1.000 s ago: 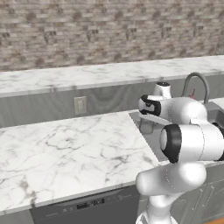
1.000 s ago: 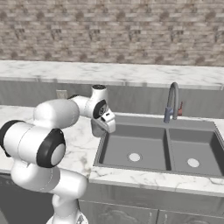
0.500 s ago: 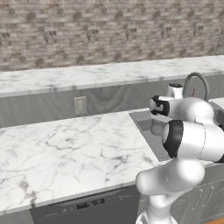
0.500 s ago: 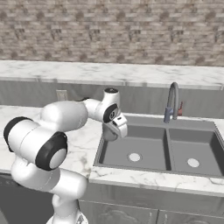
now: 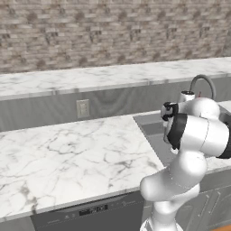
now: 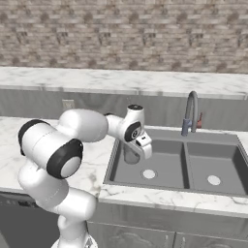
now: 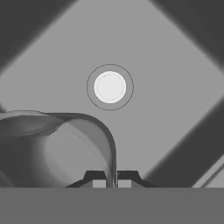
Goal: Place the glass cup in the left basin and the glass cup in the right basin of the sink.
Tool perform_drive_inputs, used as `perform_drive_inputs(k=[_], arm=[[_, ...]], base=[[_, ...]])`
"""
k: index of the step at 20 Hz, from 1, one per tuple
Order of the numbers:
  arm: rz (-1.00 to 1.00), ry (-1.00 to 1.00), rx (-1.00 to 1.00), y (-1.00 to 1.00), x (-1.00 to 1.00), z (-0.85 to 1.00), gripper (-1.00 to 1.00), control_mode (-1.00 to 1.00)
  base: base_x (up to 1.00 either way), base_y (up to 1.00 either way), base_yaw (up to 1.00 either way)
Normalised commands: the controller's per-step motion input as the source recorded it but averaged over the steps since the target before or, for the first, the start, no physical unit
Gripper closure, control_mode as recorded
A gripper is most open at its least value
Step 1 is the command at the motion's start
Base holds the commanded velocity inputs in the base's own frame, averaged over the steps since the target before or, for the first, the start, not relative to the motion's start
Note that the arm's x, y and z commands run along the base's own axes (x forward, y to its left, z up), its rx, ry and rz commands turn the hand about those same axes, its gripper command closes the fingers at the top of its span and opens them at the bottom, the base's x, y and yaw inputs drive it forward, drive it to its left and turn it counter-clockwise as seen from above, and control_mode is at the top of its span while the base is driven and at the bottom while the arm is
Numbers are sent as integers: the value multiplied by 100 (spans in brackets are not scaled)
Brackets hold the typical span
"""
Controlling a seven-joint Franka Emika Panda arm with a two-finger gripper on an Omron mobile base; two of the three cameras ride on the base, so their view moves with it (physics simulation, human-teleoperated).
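Note:
The dark grey double-basin sink (image 6: 112,167) lies in the counter, with a thin divider (image 6: 185,163) and a curved grey faucet (image 6: 192,110). My gripper (image 6: 134,147) hangs inside the left basin, above and left of its pale drain (image 6: 148,173). It is shut on the rim of a clear glass cup (image 6: 129,155), which hangs below the hand. In the hand view the fingertips (image 7: 98,183) pinch the thin wall of the glass cup (image 7: 61,144), with the left basin's drain (image 7: 109,86) beyond. The right basin's drain (image 6: 213,180) lies bare.
A white marble counter (image 5: 67,153) stretches to the left of the sink (image 5: 151,124). A raised back ledge (image 6: 97,80) and a brick wall stand behind. A small red handle (image 6: 199,119) sits on the right side of the faucet's base. The faucet (image 5: 202,85) rises past my arm.
My arm has swung right from the sink's left edge to over the left basin and gone lower, carrying the glass cup with it.

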Motion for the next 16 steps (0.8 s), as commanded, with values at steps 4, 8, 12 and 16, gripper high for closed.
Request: perform_drive_inputs(k=[4,8,12,16], arm=[[-3,4,0,-12,2,-49,100,-100],[0,10,0,-11,8,-42,100,-100],[0,15,0,-5,17,-36,100,-100],[0,9,0,-6,16,-33,100,-100]], base=[[0,0,0],[0,0,0],[0,0,0],[0,0,0]])
